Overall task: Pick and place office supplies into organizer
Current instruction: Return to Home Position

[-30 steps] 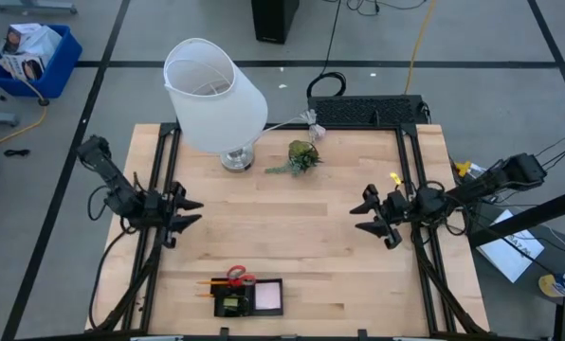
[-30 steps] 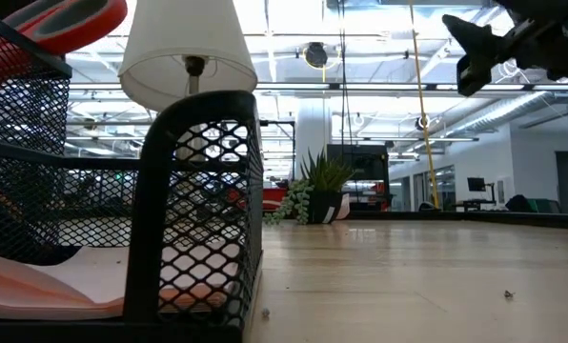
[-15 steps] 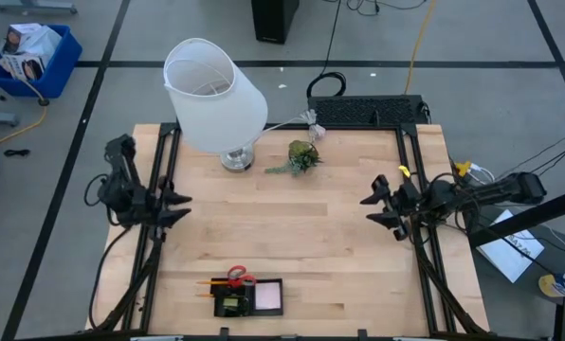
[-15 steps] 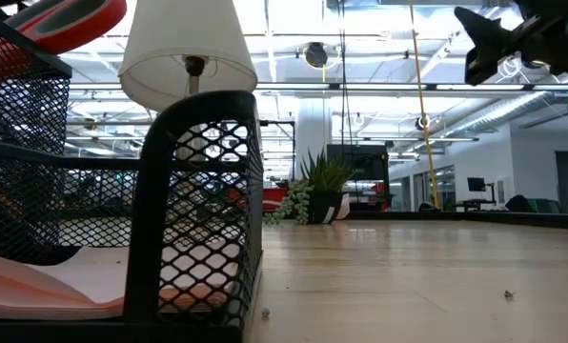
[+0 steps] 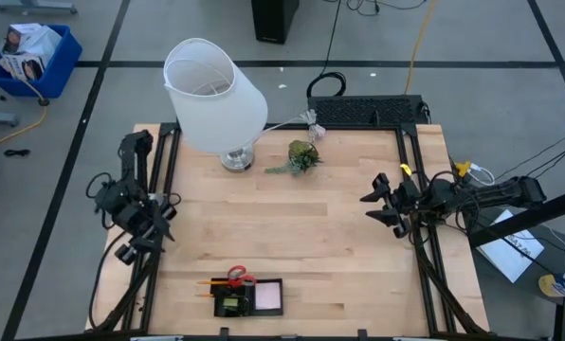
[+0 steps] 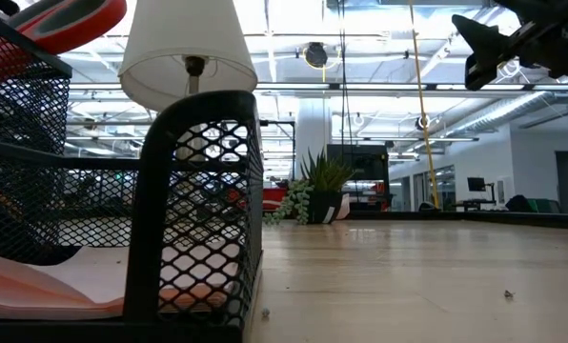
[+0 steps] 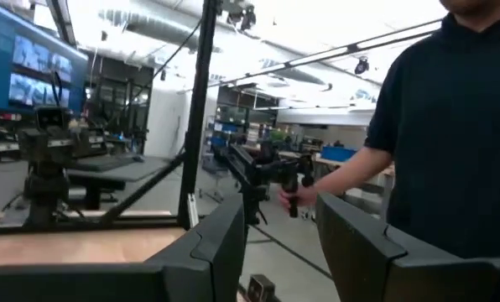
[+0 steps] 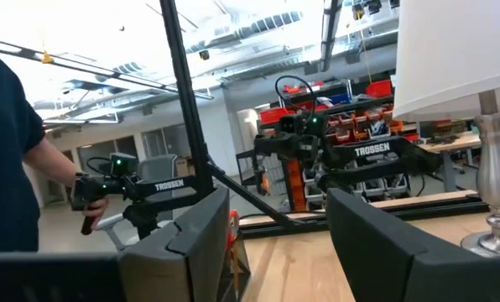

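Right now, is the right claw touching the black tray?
Apart. The high view shows the right gripper far from the organizer, a wide gap between them.

A white lamp (image 5: 214, 95) stands on the wooden table (image 5: 292, 227), a small green plant (image 5: 302, 156) just beside its base. A black keyboard (image 5: 368, 111) lies behind. 1 blue bin (image 5: 31, 57) sits on the floor. A person in a dark shirt (image 7: 451, 143) stands beyond.

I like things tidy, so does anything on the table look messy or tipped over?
Nothing is spilled or tipped. The only untidy bit: two thin orange pencils poke out past the left side of the black mesh organizer, and the red scissors handles stick up over its rim.
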`<state>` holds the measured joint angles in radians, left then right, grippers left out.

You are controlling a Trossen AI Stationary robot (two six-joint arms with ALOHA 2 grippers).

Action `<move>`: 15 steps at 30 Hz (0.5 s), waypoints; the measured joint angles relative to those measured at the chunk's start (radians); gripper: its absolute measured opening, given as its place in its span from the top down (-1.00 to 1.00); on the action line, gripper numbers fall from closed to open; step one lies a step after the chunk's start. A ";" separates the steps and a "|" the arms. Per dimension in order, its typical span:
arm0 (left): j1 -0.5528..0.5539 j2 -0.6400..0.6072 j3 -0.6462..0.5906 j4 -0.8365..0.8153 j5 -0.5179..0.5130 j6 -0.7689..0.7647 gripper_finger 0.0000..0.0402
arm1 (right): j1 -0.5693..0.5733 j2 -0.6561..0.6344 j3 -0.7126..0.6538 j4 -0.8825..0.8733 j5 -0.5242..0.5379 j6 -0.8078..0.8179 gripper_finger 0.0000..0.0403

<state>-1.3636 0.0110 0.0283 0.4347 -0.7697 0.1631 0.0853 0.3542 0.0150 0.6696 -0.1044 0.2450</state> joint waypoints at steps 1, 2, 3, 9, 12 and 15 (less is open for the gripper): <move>0.001 0.000 0.000 0.005 0.001 0.005 0.24 | 0.000 0.000 0.000 -0.001 0.003 0.003 0.04; 0.006 0.000 0.000 -0.003 0.003 -0.004 0.24 | 0.000 0.000 0.000 -0.001 0.003 0.004 0.04; 0.012 0.000 0.000 -0.014 0.017 -0.026 0.24 | 0.000 0.000 0.000 -0.001 0.004 0.004 0.04; 0.104 0.001 0.000 -0.015 0.124 -0.081 0.24 | 0.000 0.000 0.000 0.006 0.030 0.004 0.04; 0.193 0.001 0.000 -0.055 0.124 -0.092 0.24 | -0.001 0.000 0.000 0.005 0.059 0.004 0.04; 0.302 0.001 0.000 -0.066 0.180 -0.093 0.24 | -0.001 0.000 -0.001 -0.001 0.082 0.003 0.04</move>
<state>-1.0619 0.0116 0.0280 0.3683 -0.5898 0.0706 0.0841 0.3545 0.0143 0.6687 -0.0227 0.2479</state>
